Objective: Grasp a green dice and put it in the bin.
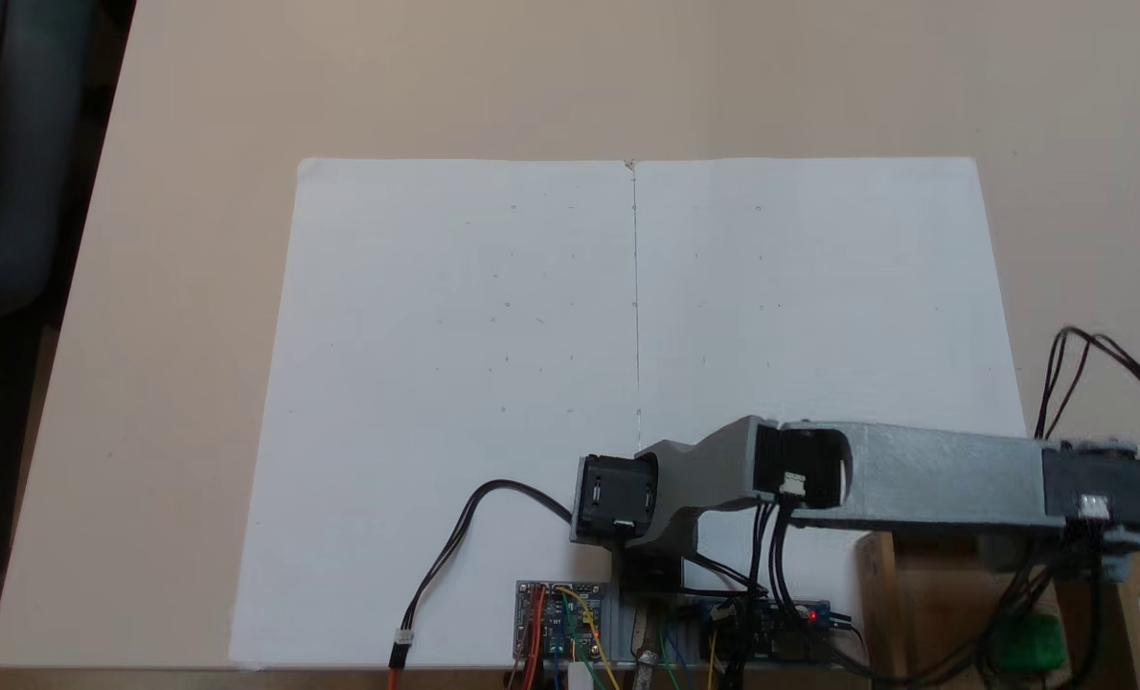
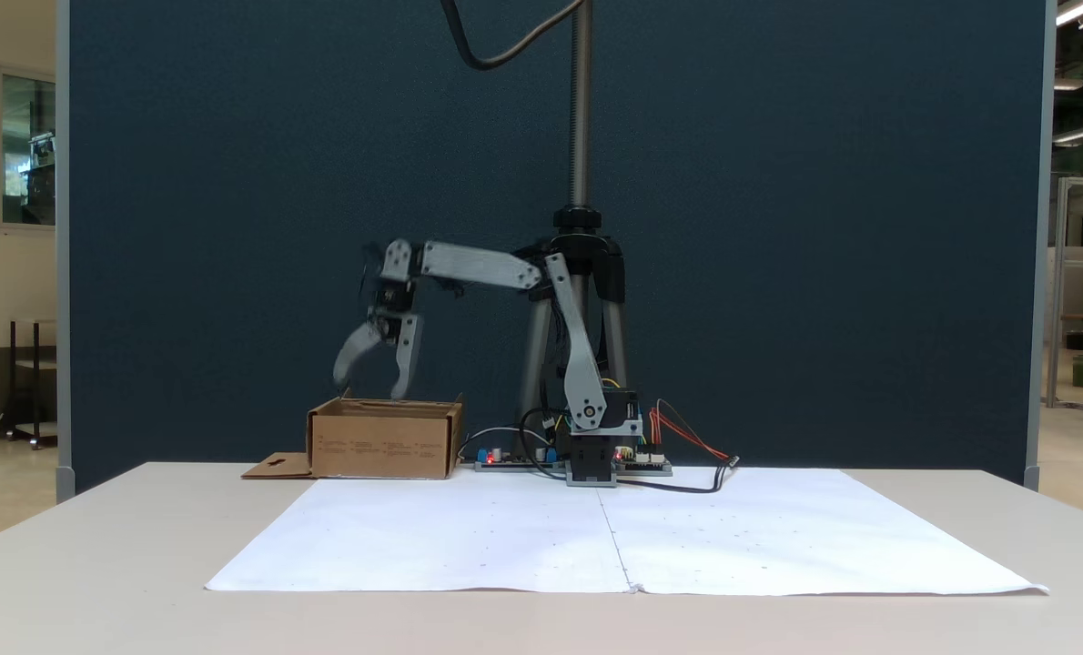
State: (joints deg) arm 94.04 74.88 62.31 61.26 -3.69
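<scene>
In a fixed view the green dice (image 1: 1030, 640) is a blurred green shape inside the bin (image 1: 878, 594), a brown cardboard box at the bottom right, partly under the arm's forearm (image 1: 934, 474). From the side, the bin (image 2: 382, 441) stands left of the arm's base, with its flap (image 2: 278, 466) lying flat on the table. My gripper (image 2: 370, 388) hangs just above the bin's open top. Its two fingers are spread apart and nothing shows between them. The box walls hide the dice in this side view.
Two white paper sheets (image 1: 551, 364) cover the middle of the beige table. Circuit boards and loose wires (image 1: 570, 618) sit by the arm's base (image 2: 592, 455). A tripod (image 2: 580, 273) and a dark blue partition stand behind.
</scene>
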